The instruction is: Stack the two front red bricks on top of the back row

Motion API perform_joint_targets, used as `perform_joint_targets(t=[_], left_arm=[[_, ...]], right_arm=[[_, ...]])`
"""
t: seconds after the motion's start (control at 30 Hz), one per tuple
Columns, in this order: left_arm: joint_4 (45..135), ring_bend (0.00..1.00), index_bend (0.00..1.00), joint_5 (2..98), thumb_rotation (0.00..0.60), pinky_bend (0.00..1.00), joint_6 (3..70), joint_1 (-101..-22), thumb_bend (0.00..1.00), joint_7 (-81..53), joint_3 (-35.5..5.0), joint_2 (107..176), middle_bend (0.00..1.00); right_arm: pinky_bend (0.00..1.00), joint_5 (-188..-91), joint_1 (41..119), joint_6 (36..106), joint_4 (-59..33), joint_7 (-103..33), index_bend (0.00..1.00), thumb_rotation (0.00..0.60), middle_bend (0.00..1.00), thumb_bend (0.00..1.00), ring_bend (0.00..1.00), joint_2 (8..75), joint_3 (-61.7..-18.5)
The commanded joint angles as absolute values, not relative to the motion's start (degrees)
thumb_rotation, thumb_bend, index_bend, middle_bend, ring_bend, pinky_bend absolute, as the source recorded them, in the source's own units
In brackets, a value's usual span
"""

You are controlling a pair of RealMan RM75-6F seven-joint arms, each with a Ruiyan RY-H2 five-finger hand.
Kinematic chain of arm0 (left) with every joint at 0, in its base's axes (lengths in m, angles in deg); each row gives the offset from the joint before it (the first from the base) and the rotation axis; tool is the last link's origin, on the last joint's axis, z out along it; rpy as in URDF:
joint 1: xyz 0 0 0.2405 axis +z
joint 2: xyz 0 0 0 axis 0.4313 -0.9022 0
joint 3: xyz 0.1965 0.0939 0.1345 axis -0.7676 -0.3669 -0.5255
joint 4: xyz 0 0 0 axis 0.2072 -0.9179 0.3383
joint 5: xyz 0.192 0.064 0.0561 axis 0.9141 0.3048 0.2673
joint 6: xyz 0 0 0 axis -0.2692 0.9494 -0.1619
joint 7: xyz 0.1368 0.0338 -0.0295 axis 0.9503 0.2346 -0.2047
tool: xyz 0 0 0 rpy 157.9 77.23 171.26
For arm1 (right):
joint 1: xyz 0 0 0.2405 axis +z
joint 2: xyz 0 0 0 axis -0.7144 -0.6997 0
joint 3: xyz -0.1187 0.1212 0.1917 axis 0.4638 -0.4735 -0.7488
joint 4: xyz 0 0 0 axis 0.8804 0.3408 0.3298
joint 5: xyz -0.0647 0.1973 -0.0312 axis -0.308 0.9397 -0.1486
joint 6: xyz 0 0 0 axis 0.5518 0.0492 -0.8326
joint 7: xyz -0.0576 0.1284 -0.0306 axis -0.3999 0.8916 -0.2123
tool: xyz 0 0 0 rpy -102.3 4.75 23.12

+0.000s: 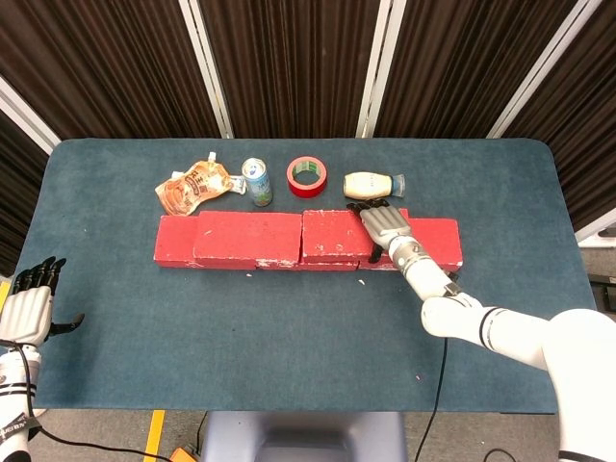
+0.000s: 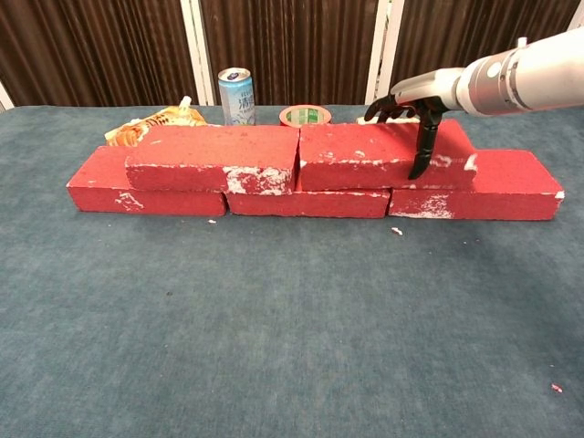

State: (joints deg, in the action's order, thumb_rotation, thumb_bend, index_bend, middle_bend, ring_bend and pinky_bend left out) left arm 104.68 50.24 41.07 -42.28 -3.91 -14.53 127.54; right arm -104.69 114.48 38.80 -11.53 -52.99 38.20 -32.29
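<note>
Chest view, left to right: the left top brick [image 2: 213,157] lies flat on the back row [image 2: 146,190], and the right top brick [image 2: 383,155] butts against it. The right hand [image 2: 412,109] clasps that brick's right end, fingers over the top, thumb down the near face. Letting go with a drag could slide it rightward or tip it off. The left hand [image 1: 27,306] hangs spread and empty over the tabletop's edge, far left
</note>
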Motion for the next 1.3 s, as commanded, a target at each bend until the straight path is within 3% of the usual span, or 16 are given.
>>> perform_joint_targets(t=[0.03,0.5,0.8,0.9,1.07,1.17,1.3], left_arm=[[104.59,0.00,0.00,50.27,0.600,0.00,41.04,-42.28,0.22,-3.89,-14.57,127.58,0.00],[104.09,0.00,0.00,50.06,0.600,0.00,40.78,-42.25,0.22,-3.91,-14.60,127.90,0.00],[104.43,0.00,0.00,50.21,0.600,0.00,40.90,-42.54,0.22,-3.27,-14.56,128.61,0.00],[104.53,0.00,0.00,50.26,0.600,0.00,41.09,-42.63,0.22,-2.99,-14.47,128.70,0.00],[105.01,0.00,0.00,50.31,0.600,0.00,41.81,-42.52,0.22,-2.47,-14.32,128.51,0.00],[105.11,0.00,0.00,50.42,0.600,0.00,41.96,-42.39,0.22,-2.82,-14.29,128.47,0.00],[104.71,0.00,0.00,51.25,0.600,0.00,42.21,-42.23,0.22,-2.98,-14.68,128.57,0.00]], right_arm=[[0.00,-104.65,114.48,38.97,-11.60,-53.07,0.19,0.600,0.19,0.00,0.06,38.16,-32.24],[0.00,-105.16,114.04,39.60,-13.29,-52.03,0.19,0.600,0.18,0.00,0.04,36.74,-33.21],[0.00,-113.78,108.13,44.15,-29.54,-45.68,0.19,0.600,0.17,0.00,0.03,23.27,-37.97],[0.00,-118.91,103.99,49.58,-36.35,-43.94,0.18,0.600,0.17,0.00,0.03,17.85,-38.91],[0.00,-129.08,94.34,65.96,-45.79,-44.16,0.18,0.600,0.17,0.00,0.03,11.02,-38.36],[0.00,-135.13,88.17,75.17,-49.68,-45.64,0.17,0.600,0.17,0.00,0.03,9.35,-36.29],[0.00,-141.95,81.15,82.36,-52.62,-47.96,0.18,0.600,0.17,0.00,0.03,9.23,-32.16]])
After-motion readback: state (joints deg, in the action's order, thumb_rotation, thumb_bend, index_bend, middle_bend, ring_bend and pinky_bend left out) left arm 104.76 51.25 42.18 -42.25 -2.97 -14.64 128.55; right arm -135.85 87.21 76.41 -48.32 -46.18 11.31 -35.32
